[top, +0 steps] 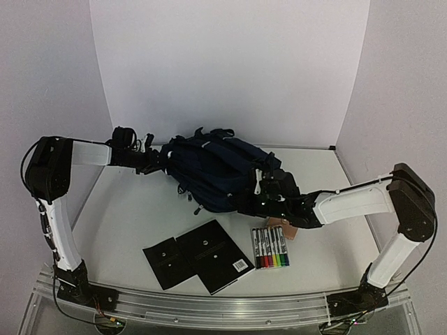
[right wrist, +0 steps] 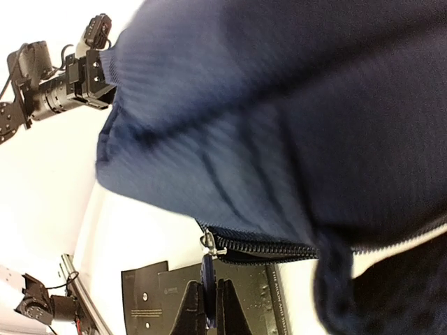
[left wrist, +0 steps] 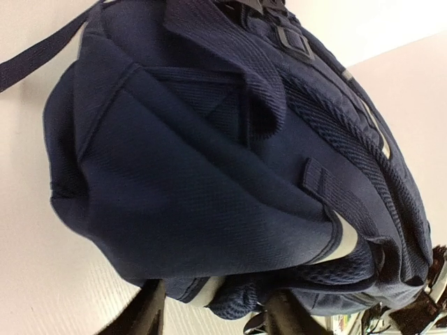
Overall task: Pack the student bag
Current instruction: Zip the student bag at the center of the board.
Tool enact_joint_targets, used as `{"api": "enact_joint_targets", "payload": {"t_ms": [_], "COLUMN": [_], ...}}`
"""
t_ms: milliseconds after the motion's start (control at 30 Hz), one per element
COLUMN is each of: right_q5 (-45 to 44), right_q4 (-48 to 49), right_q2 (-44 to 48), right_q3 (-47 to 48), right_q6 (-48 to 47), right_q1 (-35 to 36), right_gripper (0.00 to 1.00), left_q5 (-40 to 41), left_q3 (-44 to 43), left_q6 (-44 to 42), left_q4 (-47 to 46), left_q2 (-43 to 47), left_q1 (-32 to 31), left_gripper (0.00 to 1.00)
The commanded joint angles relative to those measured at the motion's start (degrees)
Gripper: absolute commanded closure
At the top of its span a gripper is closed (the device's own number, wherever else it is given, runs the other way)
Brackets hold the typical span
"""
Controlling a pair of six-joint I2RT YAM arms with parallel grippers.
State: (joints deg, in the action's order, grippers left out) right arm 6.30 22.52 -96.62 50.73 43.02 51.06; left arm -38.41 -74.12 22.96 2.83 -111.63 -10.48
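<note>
Right pincer (right wrist: pixel 211 286) pressed together on the zip tab (right wrist: pixel 208 265) of the backpack (top: pixel 213 171); left pincer (left wrist: pixel 216 296) spread at the opposite end.

The backpack lies on its side straight ahead of both pincers, stretched between them. A fold of its edge sits between the left pincer's parted fingers, unclamped as far as I can tell. To open it well, I judge the right pincer should pull slowly along the line of the zip (right wrist: pixel 265 248), while the left pincer grips the fabric to keep the backpack from sliding. The table (top: pixel 133 209) is smooth and white, so skidding seems likely. Nearer the table's front edge than the right pincer lie a pack of markers (top: pixel 270 248) and black notebooks (top: pixel 199 259). Plain white walls (top: pixel 230 63) rise beyond the backpack.
</note>
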Motion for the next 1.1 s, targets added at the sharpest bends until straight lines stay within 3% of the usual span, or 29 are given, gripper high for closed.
{"api": "enact_joint_targets", "payload": {"t_ms": [0,233,400,567,767,1067], "right_q5": [1.74,3.21,3.5,3.05,1.25,1.2], "right_q4": [1.64,6.64,7.68,7.94,7.95,7.97], "right_q2": [-0.67,-1.38,-1.15,-0.66,0.14,1.04], "right_q3": [1.96,0.96,0.11,-0.47,-1.33,-2.23], "right_q6": [-3.19,-1.43,-1.36,-1.05,-0.19,-0.2], "right_q1": [0.0,-0.01,0.0,-0.04,0.0,0.0], "right_gripper": [1.0,1.0,1.0,1.0,1.0,1.0], "left_q5": [8.44,27.79,30.45,27.23,28.96,34.06], "left_q3": [1.5,12.06,14.94,10.51,5.37,-0.08], "left_q6": [-8.21,-22.6,-31.28,-38.14,-43.78,-47.02], "left_q4": [-7.77,-7.64,-7.87,-2.59,0.81,1.71], "left_q2": [7.39,23.59,28.34,24.53,18.17,10.55], "left_q1": [1.31,-12.46,-21.85,-28.05,-35.16,-39.43], "left_gripper": [0.38,0.24,0.19,0.18,0.17,0.17]}}
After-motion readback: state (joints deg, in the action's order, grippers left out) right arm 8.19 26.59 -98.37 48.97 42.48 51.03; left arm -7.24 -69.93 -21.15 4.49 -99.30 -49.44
